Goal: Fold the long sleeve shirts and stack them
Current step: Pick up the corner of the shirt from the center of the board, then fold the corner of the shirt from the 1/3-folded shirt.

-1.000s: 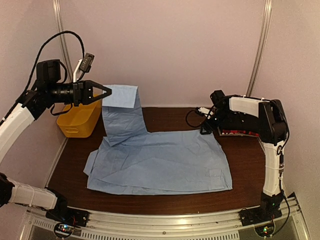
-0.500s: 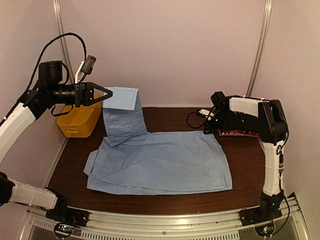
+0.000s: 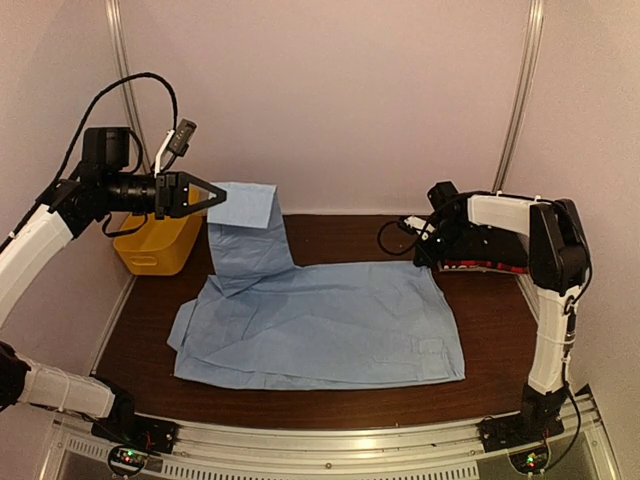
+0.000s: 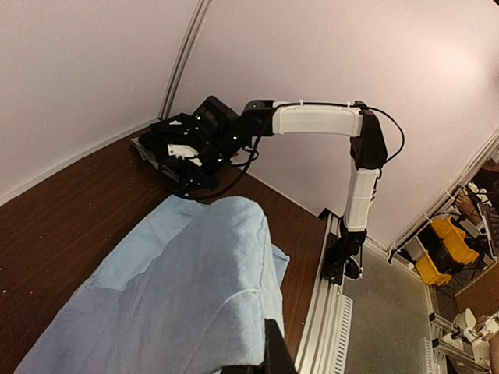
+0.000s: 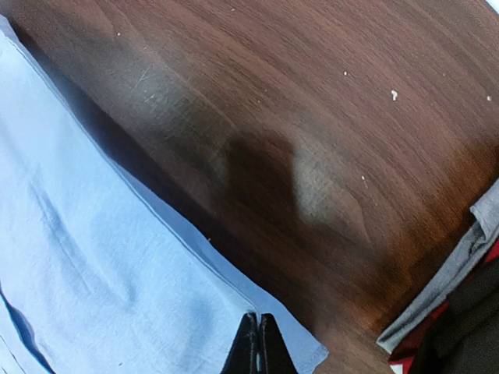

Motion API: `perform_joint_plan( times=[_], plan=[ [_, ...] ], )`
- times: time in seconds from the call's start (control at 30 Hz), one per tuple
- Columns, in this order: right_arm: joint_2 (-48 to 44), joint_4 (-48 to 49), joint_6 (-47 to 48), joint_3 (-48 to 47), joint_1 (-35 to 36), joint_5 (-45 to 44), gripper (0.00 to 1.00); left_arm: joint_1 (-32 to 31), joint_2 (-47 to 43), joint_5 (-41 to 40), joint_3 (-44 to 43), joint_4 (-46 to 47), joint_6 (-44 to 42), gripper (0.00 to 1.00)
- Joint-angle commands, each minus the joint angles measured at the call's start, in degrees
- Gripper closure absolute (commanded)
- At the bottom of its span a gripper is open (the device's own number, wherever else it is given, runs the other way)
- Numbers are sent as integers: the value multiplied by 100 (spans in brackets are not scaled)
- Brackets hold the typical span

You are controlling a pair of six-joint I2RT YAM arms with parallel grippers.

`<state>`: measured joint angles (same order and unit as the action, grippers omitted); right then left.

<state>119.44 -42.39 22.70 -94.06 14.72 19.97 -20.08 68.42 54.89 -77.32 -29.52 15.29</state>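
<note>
Keeps the light blue long-sleeve shirt (image 3: 320,325) flat mid-bench (image 3: 340,232), left jaws clamped shut on its sleeve (image 3: 245,225) raised over the far-left corner, right jaws pinched shut on its hem (image 5: 222,273) near the far-right edge, seemingly to tension the cloth for folding.

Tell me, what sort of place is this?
Probably a robotics test booth: two robot arms bolted to a rail at a wooden table, bare pale walls close around it, and a blue shirt laid out for folding.
</note>
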Motion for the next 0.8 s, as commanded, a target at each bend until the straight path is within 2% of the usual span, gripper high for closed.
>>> perform_joint_plan(
  times=[0.0,0.23,0.77],
  plan=[
    [-748,520,-398,641,-11,-161,100,21,-212,-222,-269,-248,-199,100],
    [-1471,1072,-753,1579,209,-476,100,21,-502,-470,-411,-627,-277,100],
    [-2541,1490,-1462,2794,900,-1462,100,21,-1325,-549,-47,-1063,-317,100]
  ],
)
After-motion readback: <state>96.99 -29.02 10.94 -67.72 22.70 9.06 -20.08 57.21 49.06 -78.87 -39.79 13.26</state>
